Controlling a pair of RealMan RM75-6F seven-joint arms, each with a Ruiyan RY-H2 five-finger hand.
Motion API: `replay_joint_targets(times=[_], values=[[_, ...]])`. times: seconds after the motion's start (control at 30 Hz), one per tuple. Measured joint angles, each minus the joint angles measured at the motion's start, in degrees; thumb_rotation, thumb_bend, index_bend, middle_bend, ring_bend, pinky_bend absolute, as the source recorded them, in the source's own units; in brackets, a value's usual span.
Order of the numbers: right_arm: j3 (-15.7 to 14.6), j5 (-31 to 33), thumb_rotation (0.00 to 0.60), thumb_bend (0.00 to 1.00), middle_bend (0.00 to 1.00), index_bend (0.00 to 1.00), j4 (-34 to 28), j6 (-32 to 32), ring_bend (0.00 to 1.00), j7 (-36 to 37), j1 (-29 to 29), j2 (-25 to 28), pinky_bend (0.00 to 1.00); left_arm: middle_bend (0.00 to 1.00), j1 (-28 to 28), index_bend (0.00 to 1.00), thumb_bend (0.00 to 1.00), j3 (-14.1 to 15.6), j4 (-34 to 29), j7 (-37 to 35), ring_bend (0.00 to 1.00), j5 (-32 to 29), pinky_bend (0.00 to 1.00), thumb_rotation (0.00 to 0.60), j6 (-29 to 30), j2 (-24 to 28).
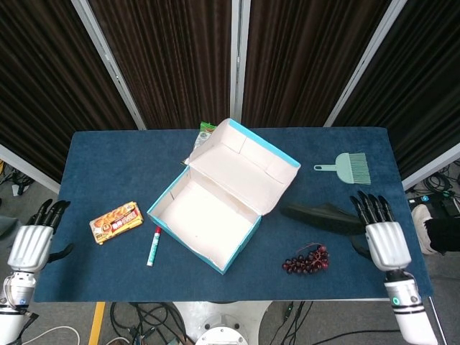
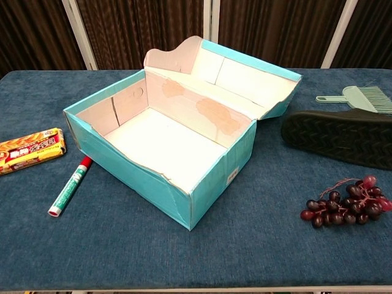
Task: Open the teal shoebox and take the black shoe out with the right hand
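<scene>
My right hand (image 1: 382,237) sits at the near right table (image 1: 108,154) edge, fingers spread, holding nothing. The black shoe (image 1: 321,216) lies at its ten o'clock, just beside the fingertips, long axis running three to nine. Beyond it, the teal shoebox (image 1: 215,208) stands open and empty. I judge the task done.

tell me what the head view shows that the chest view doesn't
Only the head view shows the left robot hand and right robot hand, both open, the right one over the table, plus a green packet behind the box. Only the chest view shows the black shoe's treaded sole. Both share the open, empty teal shoebox, grapes, brush, marker and snack pack.
</scene>
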Motion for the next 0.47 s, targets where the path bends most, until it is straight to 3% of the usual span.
replay_joint_targets(times=[0.17,0.47], values=[[-3.53,1.00,0.600,0.24,0.00,0.00,-1.67,2.81,0.00,-4.20,-5.53,1.43,0.00,0.11,-0.18,0.09,0.19,0.57,-0.62,0.06,0.03,1.13,0.29,0.600,0.15,0.15],[-2.80,-0.74,0.600,0.28,0.00,0.00,0.41,3.89,0.00,-1.34,-6.85,0.78,0.00,0.11,-0.02,0.10,0.19,1.82,-0.65,-1.93,0.03,2.37,0.29,0.600,0.04,0.88]])
